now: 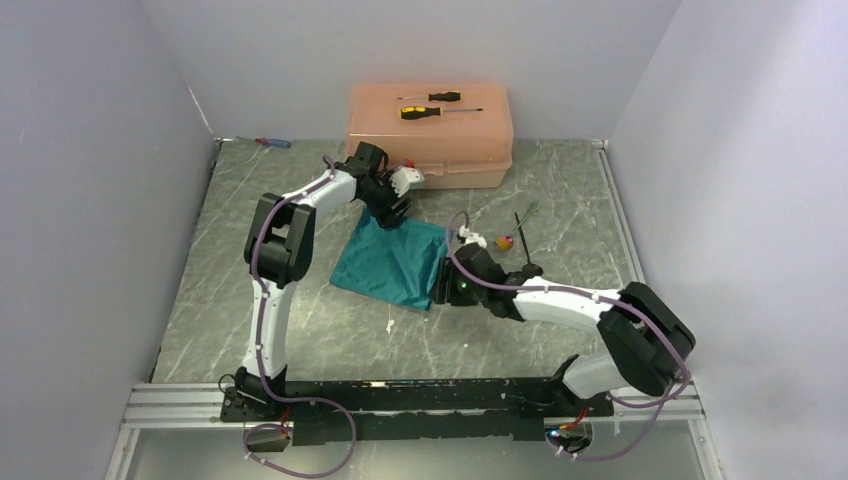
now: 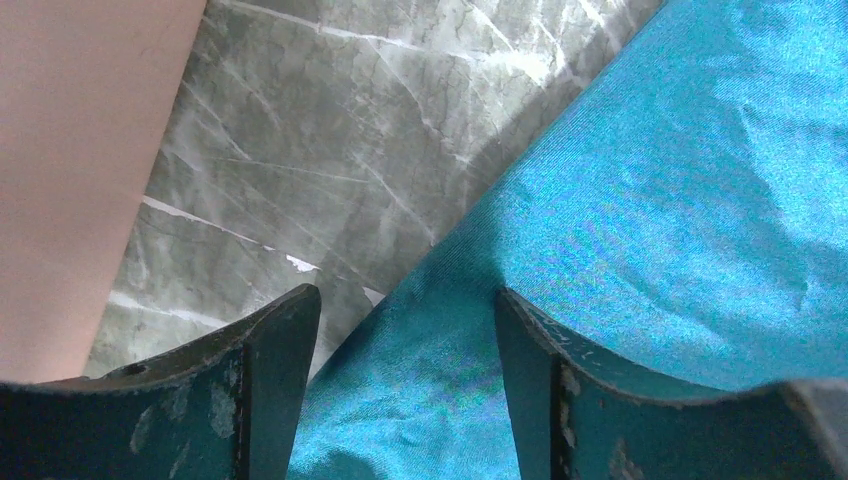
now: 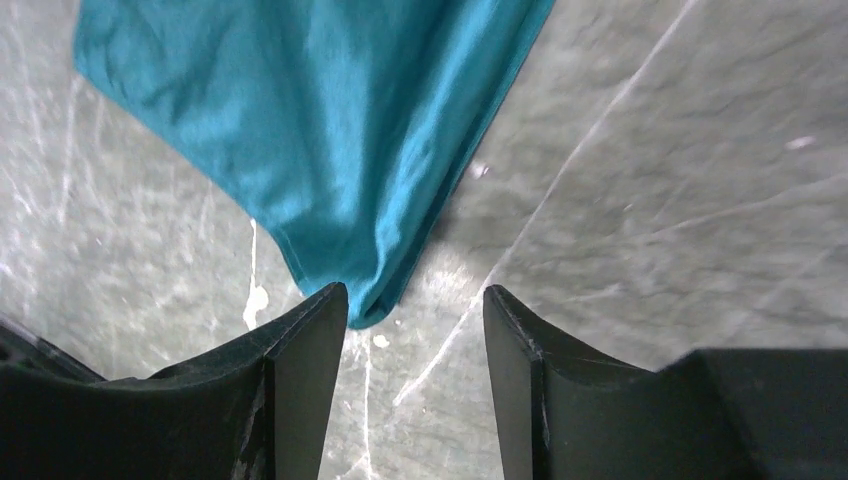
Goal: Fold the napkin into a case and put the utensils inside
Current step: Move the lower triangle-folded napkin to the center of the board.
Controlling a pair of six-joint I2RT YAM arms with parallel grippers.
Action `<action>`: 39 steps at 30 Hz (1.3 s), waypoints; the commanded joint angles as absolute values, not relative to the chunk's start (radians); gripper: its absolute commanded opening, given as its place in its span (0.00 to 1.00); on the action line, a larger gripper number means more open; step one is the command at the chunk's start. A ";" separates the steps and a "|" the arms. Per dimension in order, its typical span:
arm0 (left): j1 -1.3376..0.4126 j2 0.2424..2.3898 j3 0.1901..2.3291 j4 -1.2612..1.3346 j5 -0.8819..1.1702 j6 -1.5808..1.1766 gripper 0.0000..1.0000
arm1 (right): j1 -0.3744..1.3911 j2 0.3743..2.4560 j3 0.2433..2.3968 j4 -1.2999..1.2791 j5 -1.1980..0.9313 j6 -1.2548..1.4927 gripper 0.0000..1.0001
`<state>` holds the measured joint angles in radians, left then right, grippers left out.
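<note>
Napkin (image 1: 390, 262) is lying flat as a teal four-sided patch at the middle of the grey marbled table (image 1: 250, 330), not yet shaped into a case, and both arms are reaching down to opposite corners of it. The left gripper (image 2: 400, 390) is hovering low at the cloth's 12 o'clock corner, just at 6 o'clock of the peach box (image 1: 430, 135). Its jaws are standing wide apart, and its wrist view is showing the cloth's edge running up between them, with one finger (image 2: 265, 400) over bare table and the other over fabric, so nothing is being pinched. The right gripper (image 3: 415, 345) is sitting at the 5 o'clock corner, jaws likewise spread wide, with the pointed tip of the cloth lying just inside the gap, close to the finger at 9 o'clock in that view. This straddling pose is probably being taken so that each pair of fingers can close on a corner. Gripping diagonal corners would be giving the arms control of a thin, shiny cloth that is likely to slide if pushed. The fork (image 1: 521, 232) is lying at 3 o'clock of the napkin, well apart from it and clear of any fold. Two yellow-and-black screwdrivers (image 1: 432, 98) are resting on the box lid, and a red-and-blue screwdriver (image 1: 272, 142) is lying at 10 o'clock by the wall. Neither is playing any part here.
</note>
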<state>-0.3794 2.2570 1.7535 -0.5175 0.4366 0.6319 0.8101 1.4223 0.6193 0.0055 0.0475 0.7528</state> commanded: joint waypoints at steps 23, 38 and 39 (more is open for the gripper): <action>-0.391 2.281 1.726 -0.530 0.391 0.620 0.62 | 0.830 1.584 0.683 0.027 0.020 0.923 0.45; -0.401 2.244 1.619 -0.520 0.408 0.660 0.57 | 0.830 1.536 0.651 -0.036 -0.028 0.877 0.01; -0.403 2.235 1.608 -0.520 0.412 0.658 0.57 | 0.830 1.528 0.649 -0.046 -0.036 0.876 0.01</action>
